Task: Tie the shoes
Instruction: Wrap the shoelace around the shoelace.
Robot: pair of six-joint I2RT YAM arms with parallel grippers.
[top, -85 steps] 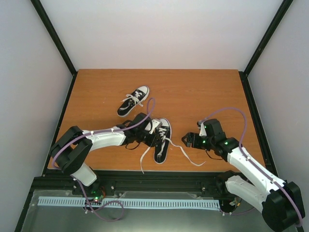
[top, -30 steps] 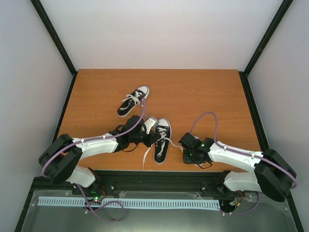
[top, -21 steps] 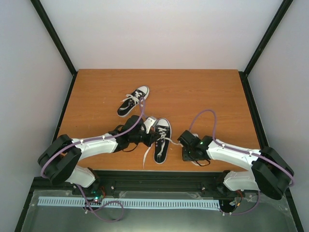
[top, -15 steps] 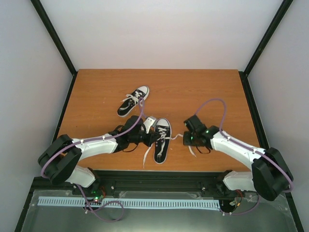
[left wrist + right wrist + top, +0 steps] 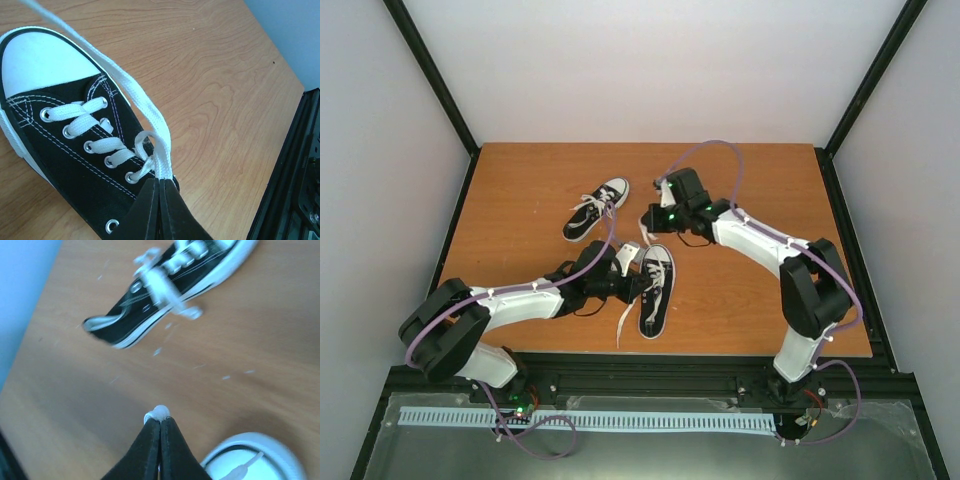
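The near shoe [image 5: 655,295], a black sneaker with a white toe cap [image 5: 37,57], lies in the middle of the table, toe pointing away. My left gripper [image 5: 638,284] [image 5: 159,181] is shut on its white lace [image 5: 161,159] right by the top eyelets. From there one lace strand [image 5: 107,70] runs taut past the toe. My right gripper [image 5: 648,219] [image 5: 160,421] hovers beyond that toe, shut on a lace end [image 5: 159,413]. The far shoe [image 5: 597,208] [image 5: 165,287] lies to the left of it, blurred in the right wrist view.
A loose lace [image 5: 623,322] trails from the near shoe toward the table's front edge. The black frame rail [image 5: 295,170] runs along that edge. The right arm [image 5: 770,245] stretches diagonally across the right half of the wooden table [image 5: 760,180].
My right gripper shut on the lace end near the table front, then swept back and left past the near shoe's toe, pulling the lace along. The left gripper held still.
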